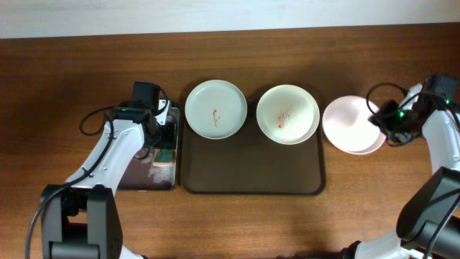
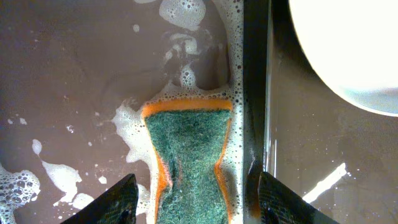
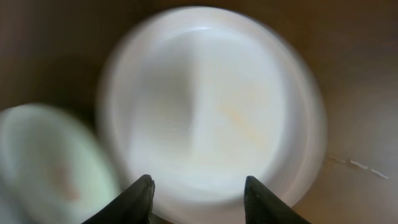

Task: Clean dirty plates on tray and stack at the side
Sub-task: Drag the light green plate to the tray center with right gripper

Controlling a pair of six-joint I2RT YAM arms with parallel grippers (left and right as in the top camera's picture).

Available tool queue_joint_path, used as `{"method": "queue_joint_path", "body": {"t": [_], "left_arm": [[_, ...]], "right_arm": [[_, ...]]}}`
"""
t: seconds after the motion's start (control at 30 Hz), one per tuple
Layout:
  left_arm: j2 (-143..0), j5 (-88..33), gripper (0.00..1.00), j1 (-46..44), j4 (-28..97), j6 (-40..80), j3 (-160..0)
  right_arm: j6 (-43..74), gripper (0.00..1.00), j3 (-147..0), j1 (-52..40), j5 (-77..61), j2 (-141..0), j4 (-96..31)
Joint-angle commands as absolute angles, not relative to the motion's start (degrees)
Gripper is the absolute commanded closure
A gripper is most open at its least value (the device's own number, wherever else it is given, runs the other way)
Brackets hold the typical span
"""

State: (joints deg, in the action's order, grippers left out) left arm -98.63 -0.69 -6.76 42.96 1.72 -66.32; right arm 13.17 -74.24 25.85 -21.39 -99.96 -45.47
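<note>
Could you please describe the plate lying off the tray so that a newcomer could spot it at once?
Find the brown tray in the middle of the table. The left plate and middle plate sit on its far edge with red smears. The right plate lies off the tray on bare wood, pinkish-white and unsmeared.

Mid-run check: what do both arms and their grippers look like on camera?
The left arm and right arm are white links with black joint housings and looping black cables. A small green light glows near the right wrist. The left gripper and right gripper each end in two dark, pointed fingers.
</note>
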Motion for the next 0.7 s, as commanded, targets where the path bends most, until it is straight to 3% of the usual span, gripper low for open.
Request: {"method": "queue_joint_path", "body": {"t": [0.0,0.13,0.33,0.47,0.67], "left_arm": [[-98.24,-1.37,0.39,-6.76,43.35,1.72,-66.78],[-98.24,-1.37,0.39,-6.74,43.4,1.72,-66.78],[-98.24,-1.37,0.38,-6.74,43.4,1.72,-66.78],[-98.24,-1.37,0.38,-6.76,43.42,1.72,-66.78],[-98.24,-1.37,0.38,-6.76,43.46,1.72,-66.78]], "right_arm": [[1.76,0.52,-80.68,18.17,-34.72,-98.65,-49.5],[-2.81,0.46,-85.6,2.7,-27.75,-98.72,-52.03],[-2.33,0.43,-85.69,-14.96,-16.56,-101.67,-41.32],[1.13,0.41,-85.69,-20.36,-14.06,-108.86,-31.18],[6.72,0.4,-85.69,-20.6,-12.8,-118.63,-23.57]]}}
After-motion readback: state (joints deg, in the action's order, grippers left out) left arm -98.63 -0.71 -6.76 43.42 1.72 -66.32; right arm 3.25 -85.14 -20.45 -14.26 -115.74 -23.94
